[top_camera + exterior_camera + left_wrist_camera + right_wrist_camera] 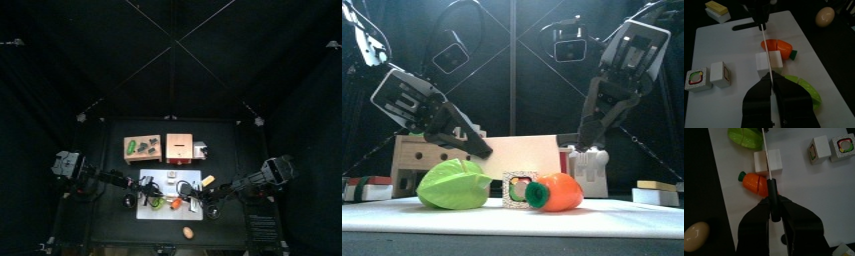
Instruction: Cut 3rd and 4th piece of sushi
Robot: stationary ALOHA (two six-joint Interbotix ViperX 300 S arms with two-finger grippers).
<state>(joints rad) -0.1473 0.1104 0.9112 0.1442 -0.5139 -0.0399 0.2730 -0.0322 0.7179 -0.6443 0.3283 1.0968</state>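
White board [744, 40], three sushi pieces [769, 61] (two cut off), one knife [767, 155]

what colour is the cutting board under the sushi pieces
White; the cutting board shows best in the left wrist view.

Count taken on and around the white cutting board [724, 50]:

- Sushi pieces: three, one uncut block [769, 61] at the board's middle and two cut slices [719, 74] [698, 80] near its edge.
- Carrot [777, 48]: one, beside the block.
- Green vegetable [804, 90]: one.
- Egg [823, 16]: one, off the board.
- Knife [764, 45]: one.
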